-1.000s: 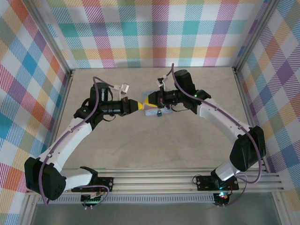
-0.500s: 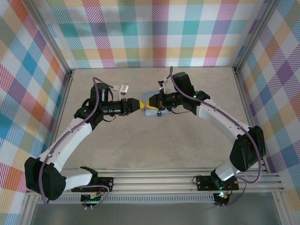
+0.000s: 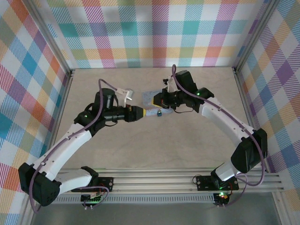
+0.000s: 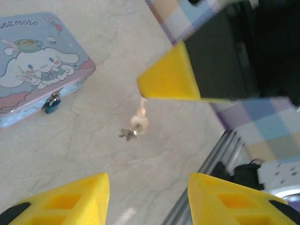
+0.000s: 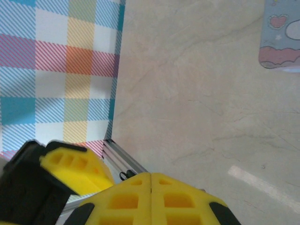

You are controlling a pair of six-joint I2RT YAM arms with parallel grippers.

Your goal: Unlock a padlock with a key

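The small blue padlock (image 4: 51, 104) hangs on the front clasp of a pale blue cartoon tin (image 4: 33, 51); from above the padlock (image 3: 159, 113) sits at the tin's near edge. A key (image 4: 140, 121) on a pale tag, with small metal bits on a ring below it, dangles from the tips of my right gripper (image 4: 161, 79), which is shut on it. From its own camera the right gripper (image 5: 151, 176) shows both pads pressed together. My left gripper (image 4: 147, 201) is open and holds nothing, a little way back from the key. Seen from above, the left gripper (image 3: 139, 113) sits left of the tin.
The tin (image 3: 151, 97) lies mid-table, toward the back, under the right gripper (image 3: 154, 100). Aluminium rails (image 3: 187, 180) run along the near edge. Checkered walls (image 3: 154, 33) close in the back and sides. A white camera bracket is fixed to the left arm.
My left gripper, shut and tip to tip with the right gripper a second ago, has opened. The right gripper stays shut over the tin.
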